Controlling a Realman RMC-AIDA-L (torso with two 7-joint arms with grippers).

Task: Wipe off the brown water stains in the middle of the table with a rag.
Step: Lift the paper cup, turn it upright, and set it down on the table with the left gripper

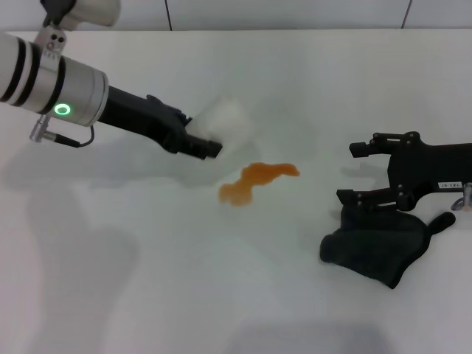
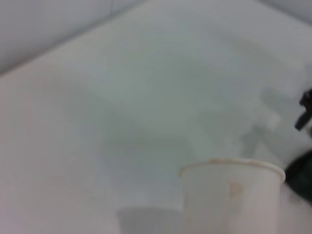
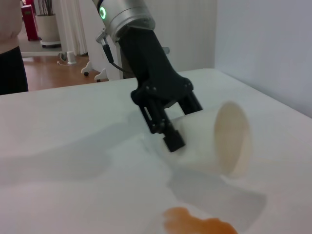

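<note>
The brown water stains [image 1: 256, 180] form a wavy orange-brown puddle in the middle of the white table [image 1: 147, 295]. They also show in the right wrist view [image 3: 200, 225]. My left gripper [image 1: 209, 141] is shut on a white paper cup [image 1: 227, 120] and holds it tilted on its side just behind and left of the puddle; the right wrist view shows this gripper [image 3: 186, 124] and the cup [image 3: 222, 141]. The dark rag [image 1: 376, 249] lies on the table at the right. My right gripper [image 1: 355, 172] is open, right above the rag's far edge.
The left wrist view shows the cup's rim [image 2: 231, 168] close up, with the rag [image 2: 301, 176] and right gripper [image 2: 305, 109] at the edge. A wall seam runs behind the table's far edge [image 1: 295, 29].
</note>
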